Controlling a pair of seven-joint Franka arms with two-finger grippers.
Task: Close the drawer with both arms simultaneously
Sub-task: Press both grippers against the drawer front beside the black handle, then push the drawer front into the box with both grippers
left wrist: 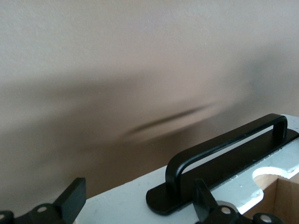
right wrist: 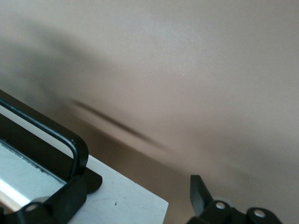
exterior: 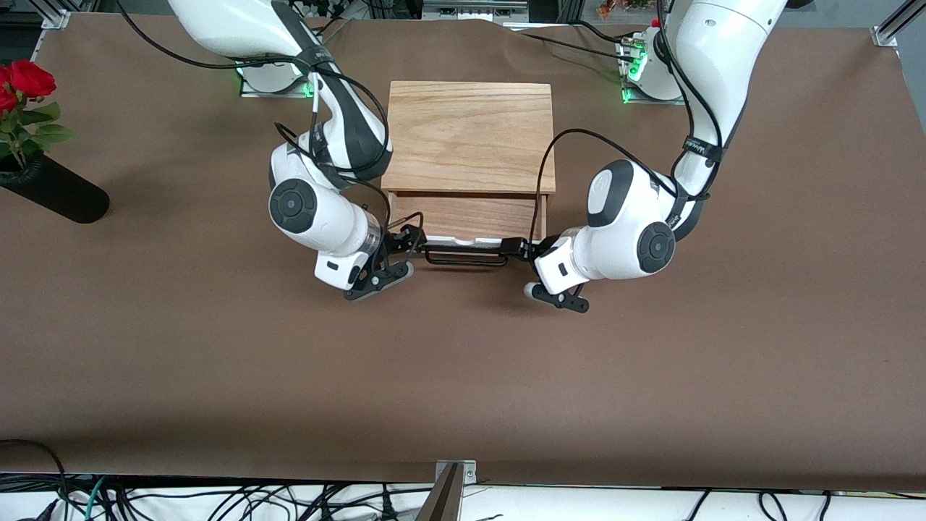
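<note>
The counter [exterior: 463,376] carries an oak box [exterior: 470,134] between the two arm bases. Its drawer [exterior: 466,217] stands partly out, toward the front camera, its white panel and black handle [exterior: 463,255] foremost. The left end effector [exterior: 522,248] and right end effector [exterior: 405,242] sit at the handle's two ends, each spread wide with the panel's corner between its fingers. If one arm pushes ahead of the other, the drawer may skew and jam in the box.
</note>
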